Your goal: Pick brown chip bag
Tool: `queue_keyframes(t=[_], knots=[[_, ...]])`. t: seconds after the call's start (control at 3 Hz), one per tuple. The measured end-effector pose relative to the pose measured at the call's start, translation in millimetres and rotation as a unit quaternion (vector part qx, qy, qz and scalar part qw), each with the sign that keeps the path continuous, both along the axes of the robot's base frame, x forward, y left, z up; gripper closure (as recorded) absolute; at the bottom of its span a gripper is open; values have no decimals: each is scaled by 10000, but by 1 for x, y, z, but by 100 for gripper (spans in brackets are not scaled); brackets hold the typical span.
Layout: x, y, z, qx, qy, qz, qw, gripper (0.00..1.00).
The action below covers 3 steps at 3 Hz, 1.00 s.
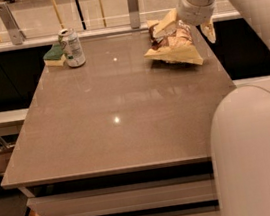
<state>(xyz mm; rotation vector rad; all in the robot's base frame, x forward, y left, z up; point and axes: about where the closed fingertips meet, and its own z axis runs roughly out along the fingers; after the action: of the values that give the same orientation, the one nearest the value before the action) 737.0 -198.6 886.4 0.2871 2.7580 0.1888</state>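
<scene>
We judge this the approach step: our hand (184,29) hangs spread apart astride the brown chip bag (177,49) at the counter's (125,111) far right corner, so next it should lower and squeeze.

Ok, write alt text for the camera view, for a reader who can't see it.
The robot's pincer hangs open over the brown chip bag at the far right of the table, its fingers spread apart. A can stands at the far left, a sponge beside it.
</scene>
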Motion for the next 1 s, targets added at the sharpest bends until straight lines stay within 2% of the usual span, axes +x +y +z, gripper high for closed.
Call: queue_keyframes(t=[0.33,1.0], knots=[[10,15,-10,-83,142,217,9996,0],[20,35,-24,-358,377,395,9979,0]])
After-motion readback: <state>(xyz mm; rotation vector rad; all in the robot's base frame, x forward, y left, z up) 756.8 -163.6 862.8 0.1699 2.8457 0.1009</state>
